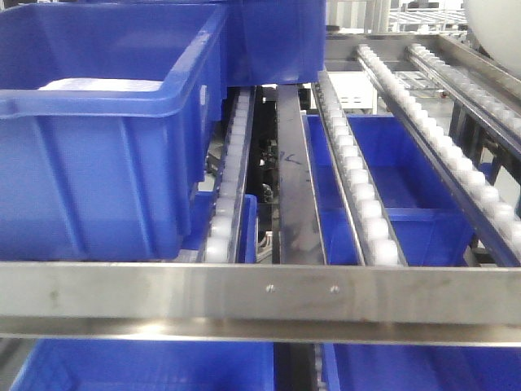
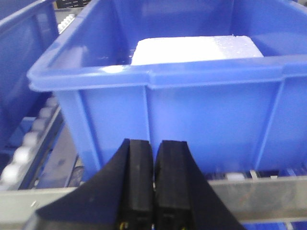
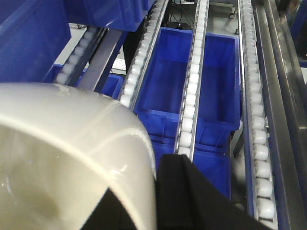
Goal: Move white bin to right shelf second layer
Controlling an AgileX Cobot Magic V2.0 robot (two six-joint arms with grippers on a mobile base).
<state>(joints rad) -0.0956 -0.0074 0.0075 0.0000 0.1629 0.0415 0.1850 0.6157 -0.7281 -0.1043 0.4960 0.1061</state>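
Observation:
The white bin (image 3: 72, 158) fills the lower left of the right wrist view, glossy and off-white. My right gripper (image 3: 149, 179) is shut on its wall, one black finger (image 3: 192, 196) outside and the other inside. The bin hangs above the sloping roller rails (image 3: 192, 96) of the right shelf second layer. In the front view only a corner of the bin (image 1: 496, 24) shows at the top right, above the rails (image 1: 366, 195) and behind the steel front bar (image 1: 391, 293). My left gripper (image 2: 153, 143) is shut and empty, in front of a blue crate (image 2: 201, 115).
A large blue crate (image 1: 98, 163) with a white foam block (image 2: 196, 48) inside sits on the left rails. More blue crates stand behind it (image 1: 269, 41) and on the level below (image 3: 192, 81). A dark steel divider (image 1: 295, 179) runs between the lanes.

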